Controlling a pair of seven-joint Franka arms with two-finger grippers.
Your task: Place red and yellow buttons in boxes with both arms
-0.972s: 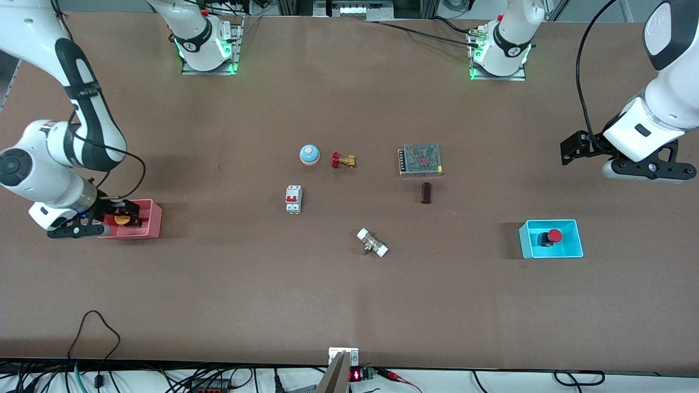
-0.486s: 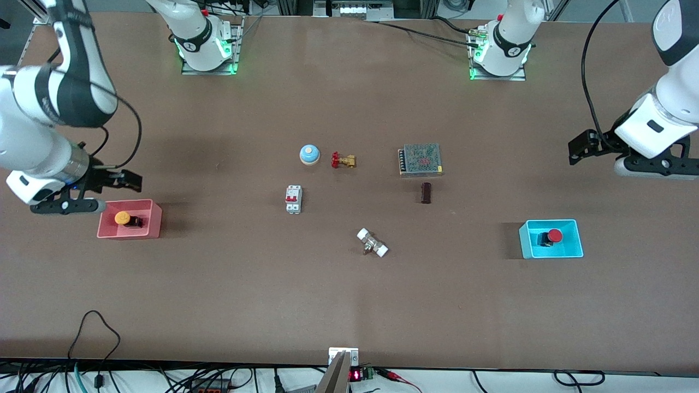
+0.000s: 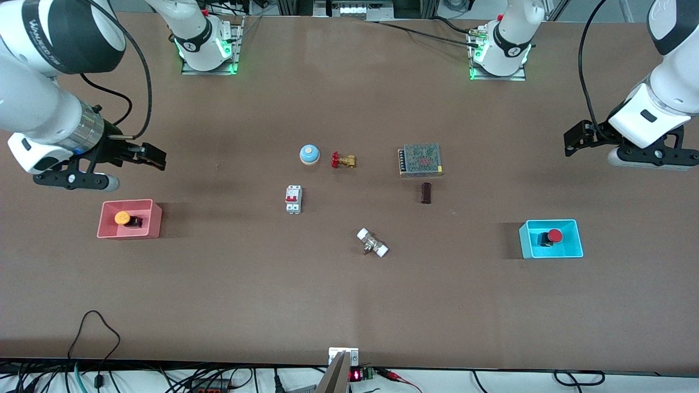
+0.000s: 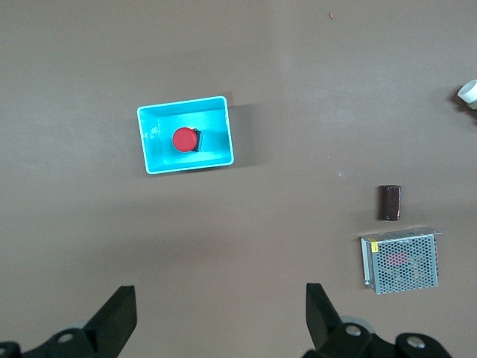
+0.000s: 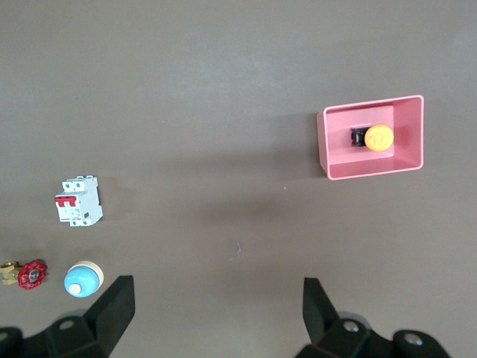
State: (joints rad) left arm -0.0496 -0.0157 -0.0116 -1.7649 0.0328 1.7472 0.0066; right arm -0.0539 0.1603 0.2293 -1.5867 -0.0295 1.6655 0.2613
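Yellow button (image 3: 122,218) resting in pink box (image 3: 154,218), red button (image 3: 554,235) in cyan box (image 3: 551,254); left gripper (image 3: 571,143) and right gripper (image 3: 152,157) raised over bare desk (image 3: 349,305), jaws apart and empty, clear of both boxes as if delivery complete.

Our right gripper (image 3: 155,156) hangs above the table (image 3: 273,305) near the right arm's end, fingers spread and empty. Our left gripper (image 3: 570,143) hangs above the left arm's end, likewise spread and empty.
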